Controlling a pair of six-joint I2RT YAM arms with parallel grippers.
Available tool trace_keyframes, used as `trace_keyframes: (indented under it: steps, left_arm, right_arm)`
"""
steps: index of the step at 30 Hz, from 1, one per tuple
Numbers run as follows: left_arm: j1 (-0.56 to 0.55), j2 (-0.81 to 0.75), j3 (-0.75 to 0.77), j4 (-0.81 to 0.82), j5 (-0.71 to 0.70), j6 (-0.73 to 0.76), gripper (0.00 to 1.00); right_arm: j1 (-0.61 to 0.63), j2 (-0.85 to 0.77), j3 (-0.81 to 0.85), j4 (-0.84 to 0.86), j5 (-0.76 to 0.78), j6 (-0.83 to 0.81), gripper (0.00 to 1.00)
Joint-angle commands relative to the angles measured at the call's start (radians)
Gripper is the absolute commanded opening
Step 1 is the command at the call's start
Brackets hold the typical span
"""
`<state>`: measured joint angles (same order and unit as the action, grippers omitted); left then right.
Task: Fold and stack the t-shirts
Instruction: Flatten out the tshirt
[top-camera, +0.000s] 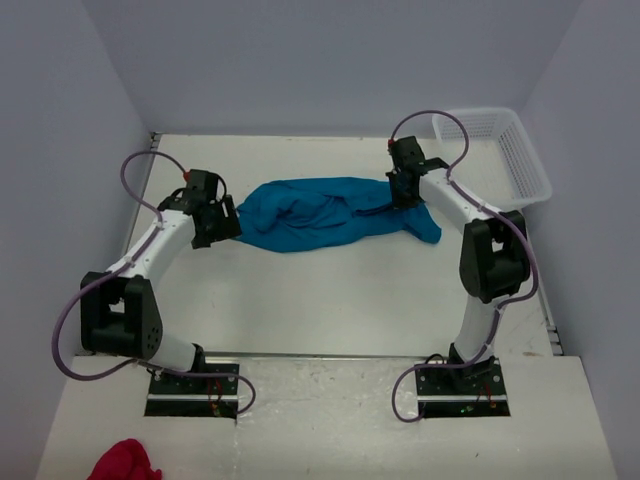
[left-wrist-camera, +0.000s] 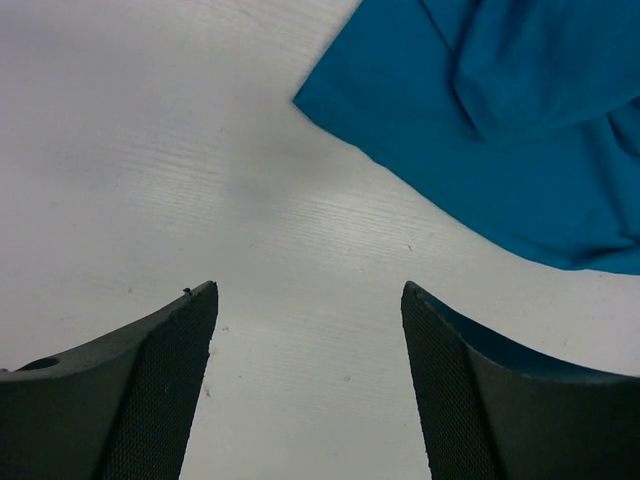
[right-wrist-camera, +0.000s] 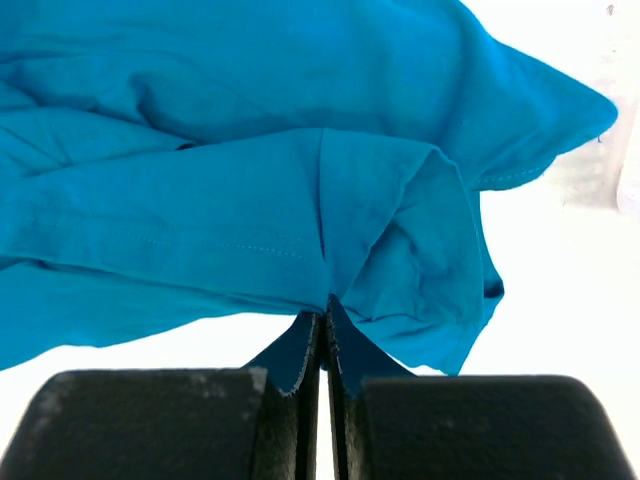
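**Teal t-shirt lies bunched on worktop, one corner pinched**

A plain teal-blue t-shirt (top-camera: 320, 212) lies crumpled in a long heap across the middle of the white worktop (top-camera: 330, 310). Its soft knit is rumpled into overlapping folds, so collar and sleeves are hard to pick out. Part of its right end is hidden under the right arm. The right end effector (right-wrist-camera: 323, 325) is pressed together on a gathered fold near a stitched hem. The left end effector (left-wrist-camera: 310, 300) hangs spread over bare, faintly grained worktop just beside the shirt's left edge, with nothing between its textured black fingers (left-wrist-camera: 160, 390). A white plastic mesh basket (top-camera: 525, 165) sits at the far right corner. A red cloth (top-camera: 122, 462) is cut off by the bottom edge.
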<state>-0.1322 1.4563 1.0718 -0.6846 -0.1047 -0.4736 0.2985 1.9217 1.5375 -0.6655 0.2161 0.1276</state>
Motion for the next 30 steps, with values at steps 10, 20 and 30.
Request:
trace_keyframes:
  steps: [10,20,30]
  left_arm:
    - [0.043,0.2,0.076,0.065,0.054,-0.014,0.67]
    - [0.052,0.314,0.152,0.079,0.046,-0.019,0.65]
    - [0.052,0.407,0.175,0.109,0.08,-0.026,0.63]
  right_arm:
    - [0.031,-0.087,-0.05,0.05,-0.037,0.017,0.0]
    - [0.033,-0.093,-0.066,0.067,-0.049,0.017,0.0]
    - [0.033,-0.09,-0.07,0.069,-0.052,0.017,0.0]
